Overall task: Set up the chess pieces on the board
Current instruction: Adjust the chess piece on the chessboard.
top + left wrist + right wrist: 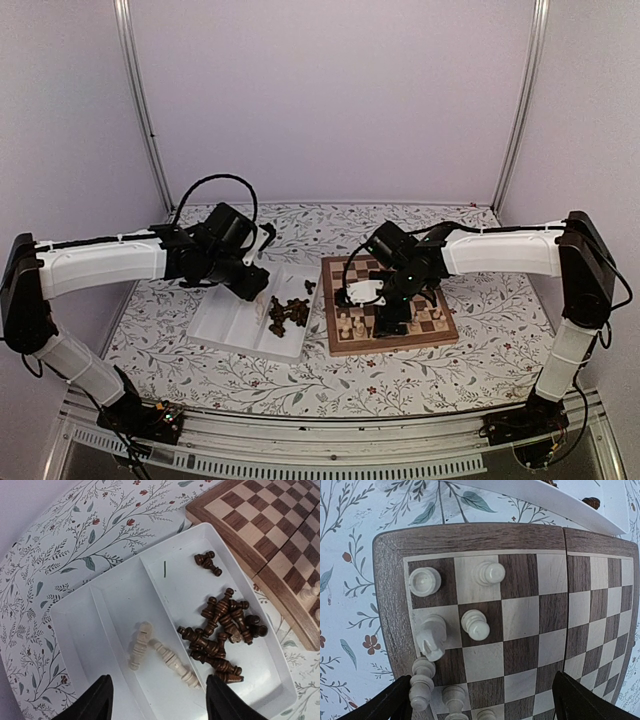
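Observation:
The board [436, 322] lies right of centre, with several cream chess pieces [352, 322] standing along its near-left squares. In the right wrist view a cream rook [425, 581], two pawns [475, 625] and a knight [432, 637] stand near the board's [520, 615] corner. My right gripper [487, 705] hangs open and empty above them. Over the white tray [75, 630], my left gripper [160, 700] is open above two cream pieces [139, 645] lying flat. A heap of dark brown pieces [225, 630] fills the neighbouring compartment.
The white tray [222, 322] sits left of the board on a floral tablecloth [300, 380]. Purple walls and two metal posts [145, 110] enclose the back. Both arms reach in over the middle of the table.

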`<state>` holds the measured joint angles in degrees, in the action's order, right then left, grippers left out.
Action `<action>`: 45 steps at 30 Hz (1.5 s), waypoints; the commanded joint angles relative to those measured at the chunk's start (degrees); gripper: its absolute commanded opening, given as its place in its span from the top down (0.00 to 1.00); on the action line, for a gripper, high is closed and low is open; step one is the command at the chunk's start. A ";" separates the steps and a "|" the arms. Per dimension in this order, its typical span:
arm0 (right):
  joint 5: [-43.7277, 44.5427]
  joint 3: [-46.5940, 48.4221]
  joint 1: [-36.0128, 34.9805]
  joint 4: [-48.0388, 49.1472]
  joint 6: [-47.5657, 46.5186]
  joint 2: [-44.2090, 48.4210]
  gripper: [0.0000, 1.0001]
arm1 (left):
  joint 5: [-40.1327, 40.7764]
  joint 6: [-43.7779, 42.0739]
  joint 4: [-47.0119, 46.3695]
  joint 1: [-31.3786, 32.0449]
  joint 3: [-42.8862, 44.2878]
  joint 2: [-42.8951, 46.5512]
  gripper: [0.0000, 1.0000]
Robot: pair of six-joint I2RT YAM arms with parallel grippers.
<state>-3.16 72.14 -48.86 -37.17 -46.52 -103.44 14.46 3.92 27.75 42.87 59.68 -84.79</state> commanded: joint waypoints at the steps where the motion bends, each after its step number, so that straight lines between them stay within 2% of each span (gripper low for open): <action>1: 1.59 0.45 -0.40 1.26 0.42 -1.06 0.01 | -0.64 0.98 -1.15 -0.38 -1.03 -0.14 0.35; 30: -0.89 1.54 -0.43 0.25 2.32 0.99 0.01 | -0.57 2.45 0.11 -0.51 -2.27 1.47 0.35; 45: -1.72 0.72 -0.44 1.46 2.32 -1.61 0.01 | -1.10 2.49 0.05 -0.51 -2.51 1.04 0.35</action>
<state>-3.66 72.79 -48.86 -36.71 -44.58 -103.70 13.91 6.07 27.86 42.83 58.11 -84.77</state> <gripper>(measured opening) 0.989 0.653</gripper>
